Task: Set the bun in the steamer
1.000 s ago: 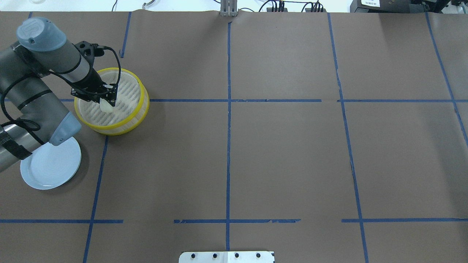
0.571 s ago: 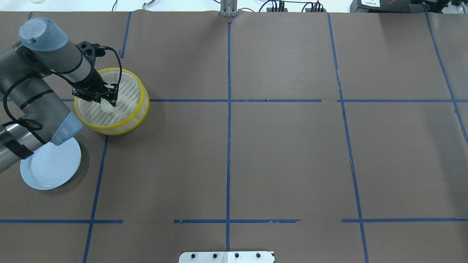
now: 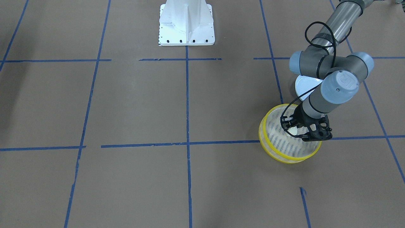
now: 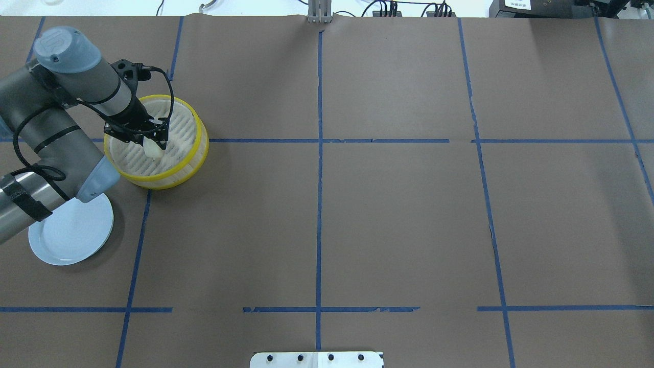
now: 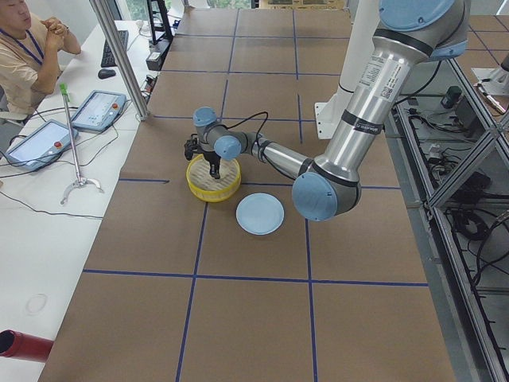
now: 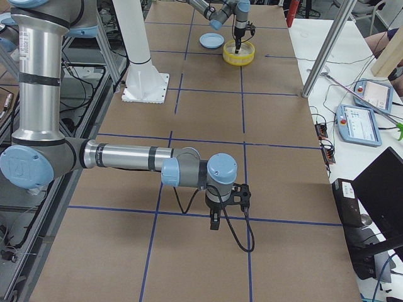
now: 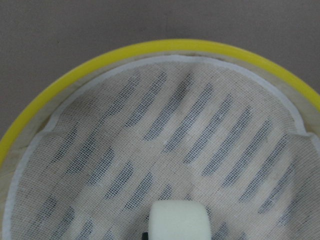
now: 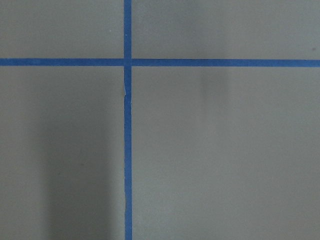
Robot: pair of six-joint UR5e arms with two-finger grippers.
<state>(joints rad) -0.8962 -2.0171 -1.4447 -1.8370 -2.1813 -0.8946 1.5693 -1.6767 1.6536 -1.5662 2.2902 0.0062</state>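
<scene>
Overhead exterior view is showing the left claw (image 4: 153, 139) grasping the bun (image 4: 152, 148) inside the rim of the steamer (image 4: 163, 182), over its slotted floor; the steamer is sitting near the left edge of the surface (image 4: 388, 214), toward the far corner, with the pale blue plate (image 4: 71, 235) lying just beside it. The right claw (image 6: 216, 217) is hanging over the surface's right end; whether it is clenched or released cannot be told.
</scene>
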